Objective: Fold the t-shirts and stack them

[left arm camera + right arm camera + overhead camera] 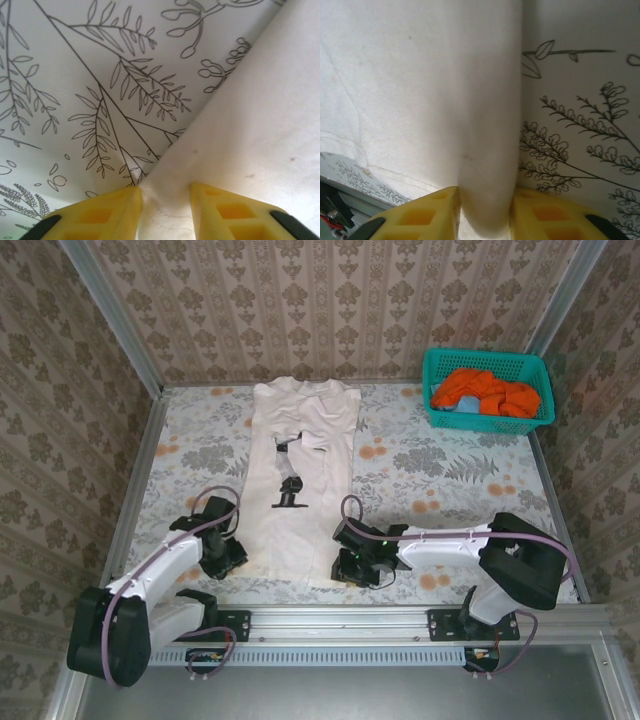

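Observation:
A cream-white t-shirt (305, 440) lies lengthwise on the table, collar far, hem near, with black printed marks on its front. My left gripper (228, 558) sits at the shirt's near-left corner. In the left wrist view the yellow fingers (110, 212) of the left gripper (165, 202) are closing around the hemmed corner of the t-shirt (250, 125). My right gripper (352, 565) is at the near-right corner. Its right wrist view shows the gripper (485, 207) closing around a rounded fold of the t-shirt (420, 75). Orange t-shirts (485, 390) lie bunched in the basket.
A teal lattice basket (437, 365) stands at the table's far right corner. The table wears a floral cloth (450, 470). Patterned walls close in the back and both sides. A metal rail (330, 618) runs along the near edge behind both grippers.

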Motion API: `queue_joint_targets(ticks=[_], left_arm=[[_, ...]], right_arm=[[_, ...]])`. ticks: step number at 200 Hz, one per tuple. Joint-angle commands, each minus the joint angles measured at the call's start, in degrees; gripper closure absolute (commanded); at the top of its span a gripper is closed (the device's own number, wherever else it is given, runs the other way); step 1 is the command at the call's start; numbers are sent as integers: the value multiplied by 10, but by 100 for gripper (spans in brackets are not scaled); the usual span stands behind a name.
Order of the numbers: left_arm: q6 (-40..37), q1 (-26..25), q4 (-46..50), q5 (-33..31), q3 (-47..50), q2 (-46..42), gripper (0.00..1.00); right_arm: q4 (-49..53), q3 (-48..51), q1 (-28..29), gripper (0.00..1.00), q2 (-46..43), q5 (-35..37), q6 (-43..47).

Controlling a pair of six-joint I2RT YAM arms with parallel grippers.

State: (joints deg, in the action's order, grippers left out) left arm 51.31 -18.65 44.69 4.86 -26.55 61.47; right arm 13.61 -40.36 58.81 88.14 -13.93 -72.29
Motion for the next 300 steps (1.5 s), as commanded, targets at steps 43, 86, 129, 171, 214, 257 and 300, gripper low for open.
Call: queue_joint_targets(ticks=[43,86,129,171,214,257,300], left_arm=[[-20,0,-26,16,7,32,100],[-54,-26,10,78,-46,21,100],[-37,-123,42,122,-59,29,100],[35,-214,95,118,-59,-13,100],[48,-233,153,130,-91,-54,100],[6,-208,177,158,-188,-2,100],[-60,-101,172,182,-335,98,100]], right_arm=[[38,6,-14,94,2,-24,-6],[97,25,-70,100,-78,-35,21],[165,59,-111,100,-157,-56,72],[168,135,-104,100,-222,-111,59],[188,143,-103,100,-265,-127,61],[243,31,-139,100,-243,-115,111],[202,-79,-277,100,-191,-135,115]])
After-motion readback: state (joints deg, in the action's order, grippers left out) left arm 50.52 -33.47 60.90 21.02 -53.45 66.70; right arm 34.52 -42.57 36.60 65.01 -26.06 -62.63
